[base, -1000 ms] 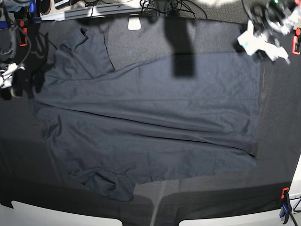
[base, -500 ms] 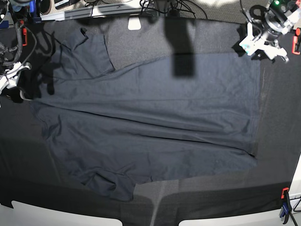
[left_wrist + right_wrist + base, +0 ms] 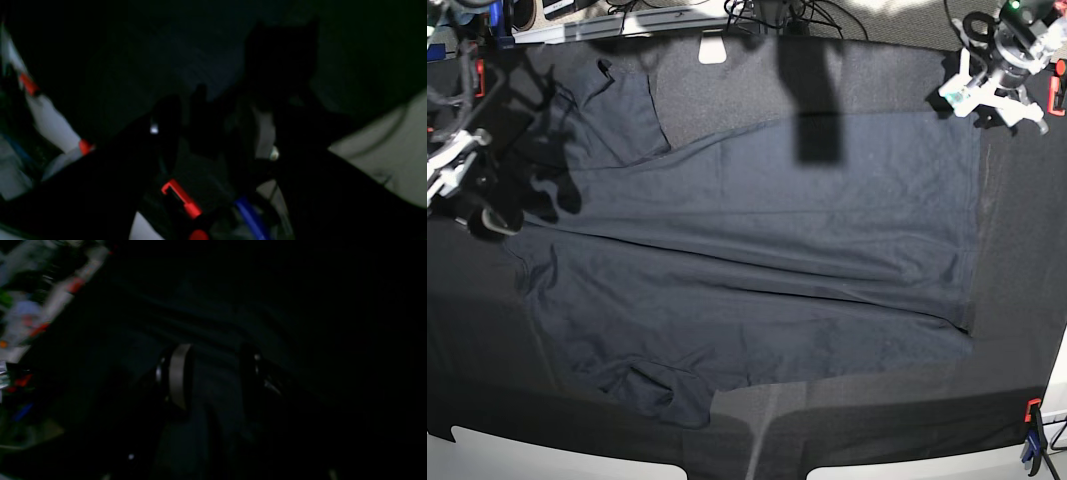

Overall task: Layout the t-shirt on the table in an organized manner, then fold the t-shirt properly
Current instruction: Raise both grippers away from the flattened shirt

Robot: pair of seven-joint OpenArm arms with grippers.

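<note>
The dark t-shirt (image 3: 757, 250) lies spread over the black-clothed table (image 3: 1027, 330), hem to the right. One sleeve (image 3: 612, 110) points to the far side and the other sleeve (image 3: 662, 395) lies crumpled at the near side. My right gripper (image 3: 485, 212) hovers at the shirt's left end. In the right wrist view its fingers (image 3: 178, 373) stand open over dark fabric (image 3: 206, 400), with nothing between them. My left gripper (image 3: 992, 95) is open just past the shirt's far right corner. The left wrist view is very dark and blurred.
Orange clamps sit at the far right (image 3: 1057, 90) and far left (image 3: 477, 75) table corners. An orange and blue clamp (image 3: 1032, 430) sits at the near right. Cables (image 3: 777, 15) and a white block (image 3: 714, 50) line the far edge.
My right gripper has moved from the table's left edge in toward the shirt's left end. My left gripper has stayed near the far right corner. The shirt lies unchanged.
</note>
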